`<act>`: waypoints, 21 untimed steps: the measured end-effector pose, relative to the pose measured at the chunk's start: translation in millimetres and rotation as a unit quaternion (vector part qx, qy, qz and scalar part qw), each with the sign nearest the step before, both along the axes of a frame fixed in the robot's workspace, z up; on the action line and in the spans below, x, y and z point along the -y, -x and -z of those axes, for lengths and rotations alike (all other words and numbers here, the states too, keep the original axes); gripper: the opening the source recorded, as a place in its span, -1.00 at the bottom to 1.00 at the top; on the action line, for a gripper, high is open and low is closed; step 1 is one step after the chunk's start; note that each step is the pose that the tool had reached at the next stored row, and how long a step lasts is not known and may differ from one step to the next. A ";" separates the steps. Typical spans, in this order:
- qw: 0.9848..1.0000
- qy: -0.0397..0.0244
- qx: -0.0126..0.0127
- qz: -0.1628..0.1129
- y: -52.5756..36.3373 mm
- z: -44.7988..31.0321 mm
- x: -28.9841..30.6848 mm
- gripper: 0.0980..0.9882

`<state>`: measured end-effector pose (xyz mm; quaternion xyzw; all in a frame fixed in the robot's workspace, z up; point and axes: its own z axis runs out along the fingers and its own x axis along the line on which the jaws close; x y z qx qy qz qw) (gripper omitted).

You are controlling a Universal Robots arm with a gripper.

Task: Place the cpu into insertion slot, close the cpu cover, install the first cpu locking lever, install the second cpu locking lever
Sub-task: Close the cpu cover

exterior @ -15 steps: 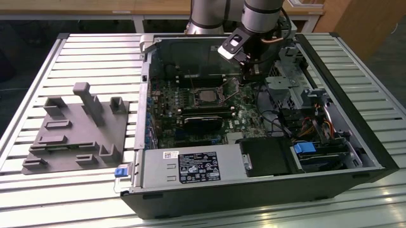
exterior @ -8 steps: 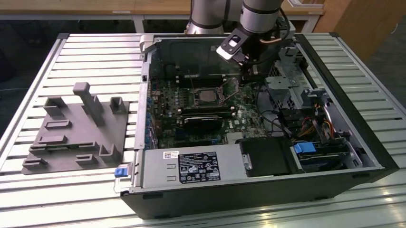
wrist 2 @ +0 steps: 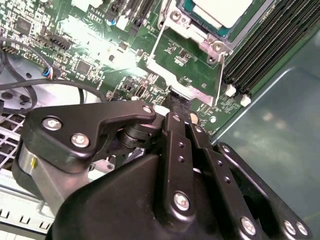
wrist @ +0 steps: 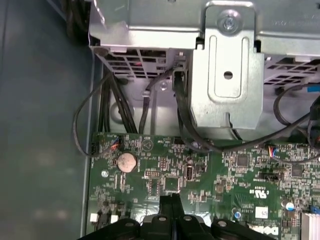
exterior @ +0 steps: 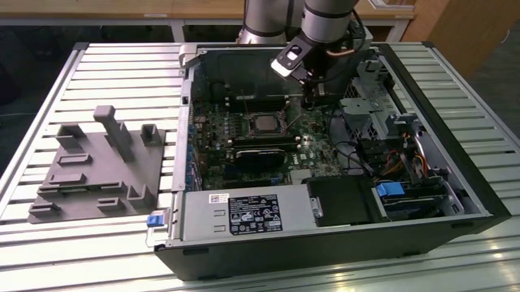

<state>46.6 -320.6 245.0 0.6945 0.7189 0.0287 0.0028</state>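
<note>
Black jointed-metal gripper (wrist 2: 177,105), its screw-studded linkage bars converging to a narrow tip, is clenched, and in the second wrist view the tips pinch the tabbed outer edge of the cpu cover (wrist 2: 195,35). That cover is a thin, bright silver sheet-metal frame with a square hole, swung open away from the socket, so green board shows through the hole. Just past its hinged side lies the cpu (wrist 2: 220,10), a flat square chip with a smooth, dull silver top. It is seated inside the insertion slot (wrist 2: 205,16), whose dark rim borders it. Long, narrow black memory slots (wrist 2: 265,45) run in ridged parallel rows beside the socket.

In the first wrist view the fingers (wrist: 170,200) meet along a fine seam above the glossy green circuit board (wrist: 165,170), near a round, shiny coin cell (wrist: 126,161). Beyond them are a folded, perforated silver steel drive cage (wrist: 227,65) and looping black cables (wrist: 82,125).

From the exterior view the gripper (exterior: 311,100) reaches down into the open black computer case (exterior: 325,249), just to that view's right of the cpu (exterior: 264,123). The case lies on a ribbed, pale metal slatted table (exterior: 81,67). A matte grey blocky plastic fixture (exterior: 101,164) stands well apart, towards the exterior view's left.
</note>
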 end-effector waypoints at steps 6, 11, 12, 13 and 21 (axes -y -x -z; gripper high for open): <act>1.000 0.000 0.000 0.000 4.5 -0.1 0.1 -0.98; 1.000 0.000 0.000 0.000 5.5 0.0 0.0 -0.98; 1.000 0.000 0.000 0.000 6.4 0.0 0.0 -0.98; 1.000 0.000 0.000 0.000 7.3 0.0 0.0 -0.98; 1.000 0.000 0.000 0.000 13.4 0.1 0.0 -0.98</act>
